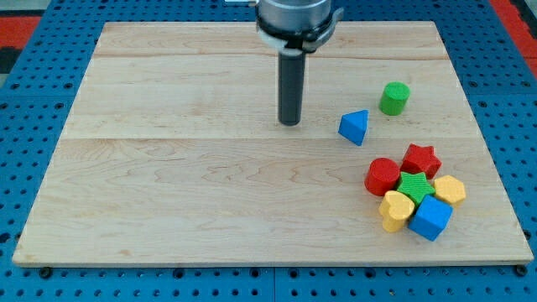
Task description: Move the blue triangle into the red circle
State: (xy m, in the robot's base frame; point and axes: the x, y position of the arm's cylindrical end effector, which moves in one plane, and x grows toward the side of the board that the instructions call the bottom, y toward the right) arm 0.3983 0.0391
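Note:
The blue triangle (pixel 354 127) lies on the wooden board at the view's right of centre. The red circle (pixel 383 176) sits below and to the right of it, at the left edge of a cluster of blocks. My tip (pixel 289 123) rests on the board to the left of the blue triangle, with a gap between them. The rod stands upright below the arm's grey mount at the view's top.
A green cylinder (pixel 393 98) stands above and right of the blue triangle. The cluster holds a red star (pixel 421 158), a green star (pixel 414 184), a yellow hexagon-like block (pixel 450 190), a yellow heart (pixel 394 210) and a blue cube (pixel 430 218). The board's right edge (pixel 480 126) is near.

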